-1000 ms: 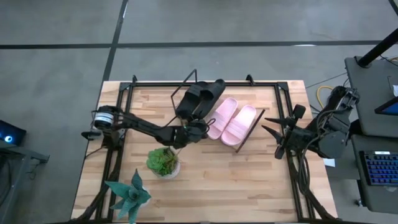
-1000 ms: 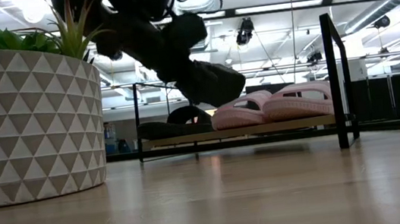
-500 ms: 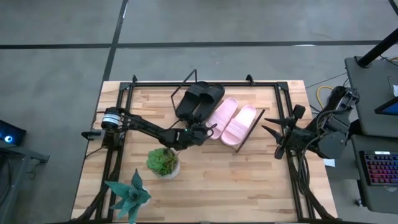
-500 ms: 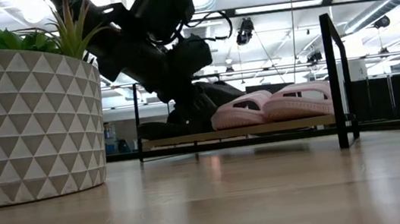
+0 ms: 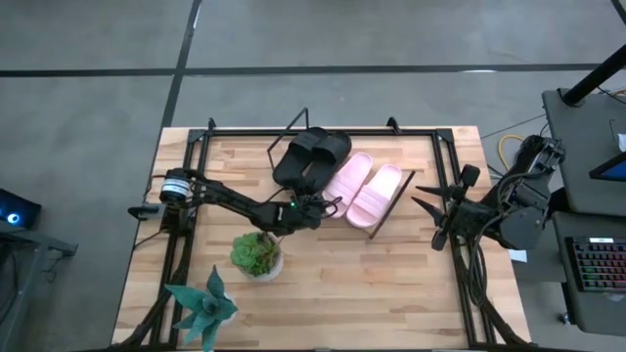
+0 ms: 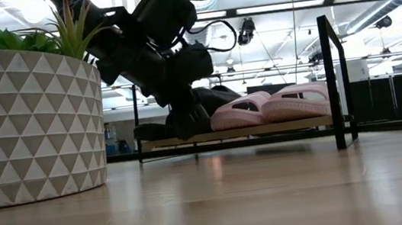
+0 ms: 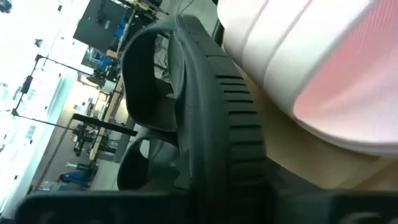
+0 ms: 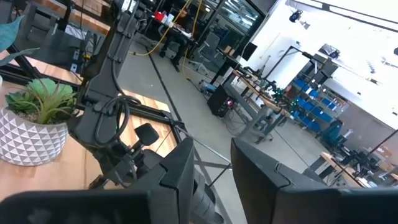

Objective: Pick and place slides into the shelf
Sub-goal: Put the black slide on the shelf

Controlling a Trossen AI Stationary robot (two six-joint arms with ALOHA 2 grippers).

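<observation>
The wooden table carries everything, and I use the shelf as the reference for all places. The shelf is a light-wood board on a thin black wire frame, and it stands in the far half of the table, near the middle.

All four slides lie on the shelf in one row. The two black slides are on the part of the shelf nearer to the left arm, and the two pink slides lie just beside them, on the part nearer to the right arm. In the low view the pink slides rest flat on the board.

The left arm reaches from the left edge of the table to the near edge of the shelf. The left gripper is at the near end of the black slides. It looks very close to one black slide, but I cannot tell how its fingers stand.

The right gripper waits beside the shelf, apart from it, with its fingers partly open and holding nothing.

A potted plant in a patterned white pot stands in front of the shelf, near the left gripper. A second, spiky plant is farther from the shelf, at the near left corner of the table.
</observation>
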